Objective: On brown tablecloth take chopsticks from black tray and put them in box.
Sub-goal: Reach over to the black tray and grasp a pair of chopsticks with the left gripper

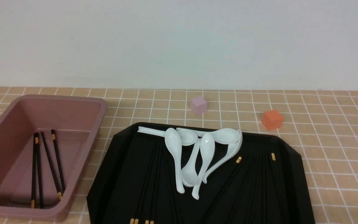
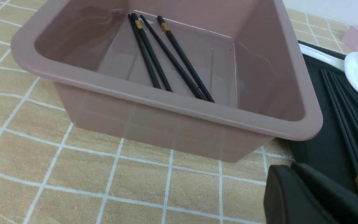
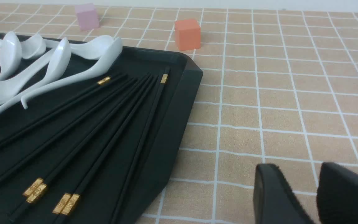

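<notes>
The left gripper [image 2: 291, 168] has its two fingers pressed together, and I see no stick in them. The right gripper [image 3: 298, 166] has its fingers spread, with nothing between them. Both show only in the wrist views.

The big black tray [image 1: 294, 177] sits on the brown tablecloth [image 1: 337, 155]. Long black chopsticks [image 3: 148, 124] lie inside it, some on the left and some on the right. Many have their gold bands at the near end, but two on the right have them at the far end. The sticks lie close together, so I may not see every one.

The pink box [image 1: 54, 213] is left of the tray. Four chopsticks [image 2: 149, 46] lie flat on its floor.

White spoons [image 1: 173, 140] make a messy pile in the far middle of the tray. Past the tray are a pink cube [image 1: 198, 105] and, to its right, an orange cube [image 1: 272, 119]. Farthest away is a pale wall [image 1: 179, 43].
</notes>
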Motion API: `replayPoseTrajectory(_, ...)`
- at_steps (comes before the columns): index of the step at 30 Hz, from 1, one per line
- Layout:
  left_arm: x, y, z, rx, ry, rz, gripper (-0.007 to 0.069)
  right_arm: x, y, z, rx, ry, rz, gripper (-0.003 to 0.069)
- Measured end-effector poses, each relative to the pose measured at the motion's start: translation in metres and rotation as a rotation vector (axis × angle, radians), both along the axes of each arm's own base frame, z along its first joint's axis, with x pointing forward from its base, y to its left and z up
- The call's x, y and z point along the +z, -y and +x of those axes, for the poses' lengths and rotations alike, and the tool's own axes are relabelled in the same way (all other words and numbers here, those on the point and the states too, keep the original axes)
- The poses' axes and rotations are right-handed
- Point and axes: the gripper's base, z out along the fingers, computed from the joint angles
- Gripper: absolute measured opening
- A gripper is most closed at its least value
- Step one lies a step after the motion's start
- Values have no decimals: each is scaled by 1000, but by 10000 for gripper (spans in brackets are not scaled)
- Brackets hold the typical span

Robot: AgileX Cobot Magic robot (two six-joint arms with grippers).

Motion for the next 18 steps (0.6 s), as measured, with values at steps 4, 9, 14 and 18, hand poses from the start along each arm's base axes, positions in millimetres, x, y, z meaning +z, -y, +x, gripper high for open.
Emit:
replayPoseTrajectory(4,0,0,0,0,0,0,38,0,0,0,0,0,0,240)
replayPoseTrajectory(9,0,0,0,0,0,0,40,0,0,0,0,0,0,240)
replayPoseTrajectory(14,0,0,0,0,0,0,41,0,0,0,0,0,0,240)
replayPoseTrajectory(18,0,0,0,0,0,0,48,0,0,0,0,0,0,240)
